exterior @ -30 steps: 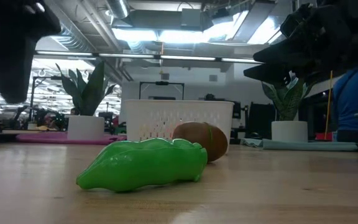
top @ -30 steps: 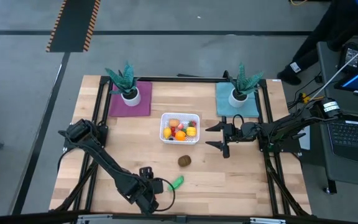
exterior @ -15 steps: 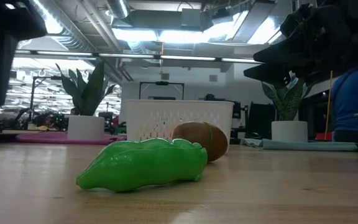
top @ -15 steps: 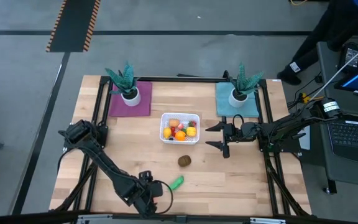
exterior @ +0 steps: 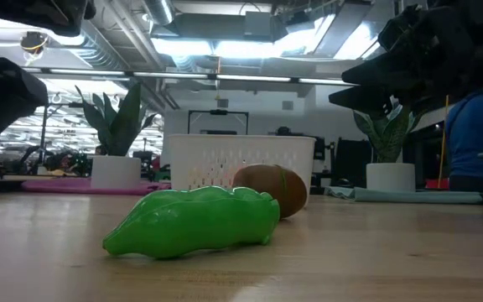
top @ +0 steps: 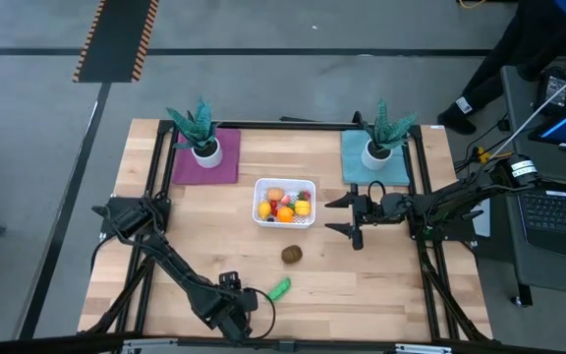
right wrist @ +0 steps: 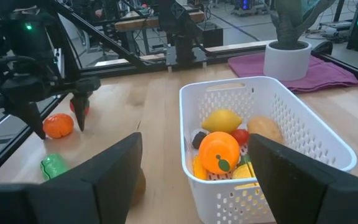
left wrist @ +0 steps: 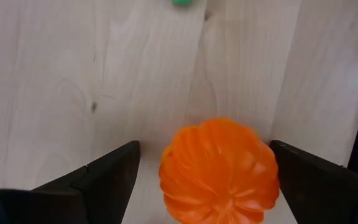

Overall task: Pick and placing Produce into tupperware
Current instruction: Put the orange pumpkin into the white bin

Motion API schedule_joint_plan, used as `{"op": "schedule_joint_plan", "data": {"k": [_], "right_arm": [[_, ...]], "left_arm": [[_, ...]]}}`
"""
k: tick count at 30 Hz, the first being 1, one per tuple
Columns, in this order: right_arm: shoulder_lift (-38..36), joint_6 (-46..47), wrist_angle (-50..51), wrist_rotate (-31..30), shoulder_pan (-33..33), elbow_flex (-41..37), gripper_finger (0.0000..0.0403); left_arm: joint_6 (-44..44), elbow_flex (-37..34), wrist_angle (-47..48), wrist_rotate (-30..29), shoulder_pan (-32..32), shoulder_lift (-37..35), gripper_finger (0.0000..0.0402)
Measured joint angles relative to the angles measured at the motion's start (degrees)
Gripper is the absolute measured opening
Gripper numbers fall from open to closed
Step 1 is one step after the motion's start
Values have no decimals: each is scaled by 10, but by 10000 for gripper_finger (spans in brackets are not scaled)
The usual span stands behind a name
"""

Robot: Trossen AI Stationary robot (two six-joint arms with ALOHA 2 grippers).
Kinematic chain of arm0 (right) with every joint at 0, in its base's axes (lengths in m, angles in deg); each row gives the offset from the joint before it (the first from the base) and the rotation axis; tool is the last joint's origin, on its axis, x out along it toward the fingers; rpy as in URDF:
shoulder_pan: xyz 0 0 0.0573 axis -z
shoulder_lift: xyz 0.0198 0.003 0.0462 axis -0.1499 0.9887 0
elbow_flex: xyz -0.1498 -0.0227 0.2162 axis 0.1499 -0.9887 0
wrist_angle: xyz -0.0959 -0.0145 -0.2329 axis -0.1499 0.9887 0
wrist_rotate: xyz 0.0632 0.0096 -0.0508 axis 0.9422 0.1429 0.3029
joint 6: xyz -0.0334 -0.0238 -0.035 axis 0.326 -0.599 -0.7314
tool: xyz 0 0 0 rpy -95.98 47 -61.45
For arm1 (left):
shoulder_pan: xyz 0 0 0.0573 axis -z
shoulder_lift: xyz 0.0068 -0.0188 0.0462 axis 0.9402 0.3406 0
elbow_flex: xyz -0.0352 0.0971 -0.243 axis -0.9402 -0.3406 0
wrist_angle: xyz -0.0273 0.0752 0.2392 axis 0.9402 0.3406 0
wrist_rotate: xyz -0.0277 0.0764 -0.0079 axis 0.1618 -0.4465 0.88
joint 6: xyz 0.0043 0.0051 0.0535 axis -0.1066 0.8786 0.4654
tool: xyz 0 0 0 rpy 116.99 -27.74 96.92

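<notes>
Left gripper [left wrist: 204,180]: lower left of high view, fingers spread wide around orange pumpkin [left wrist: 219,169], not gripping. Right gripper [top: 347,217]: open, empty, right of tupperware [top: 284,202].

Even, bright overhead light in high view; soft short shadows on table [top: 362,285]. Low view: ceiling lights [exterior: 250,46] glare at 12 o'clock, arms silhouetted, background soft. Left wrist view: orange pumpkin [left wrist: 219,171] slightly blurred, fingers dark.
</notes>
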Motion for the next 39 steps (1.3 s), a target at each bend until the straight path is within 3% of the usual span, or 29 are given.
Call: {"op": "schedule_joint_plan", "data": {"k": [18, 23, 29, 39], "right_arm": [[0, 8, 0, 0, 0, 0, 294], [0, 8, 0, 0, 0, 0, 294], [0, 8, 0, 0, 0, 0, 294], [0, 8, 0, 0, 0, 0, 294]], "left_arm": [[-48, 1, 11, -4, -2, 1, 342], [-49, 1, 23, -1, -2, 1, 313], [-60, 1, 29, 11, -3, 1, 240], [-43, 0, 28, 22, -6, -1, 235]]}}
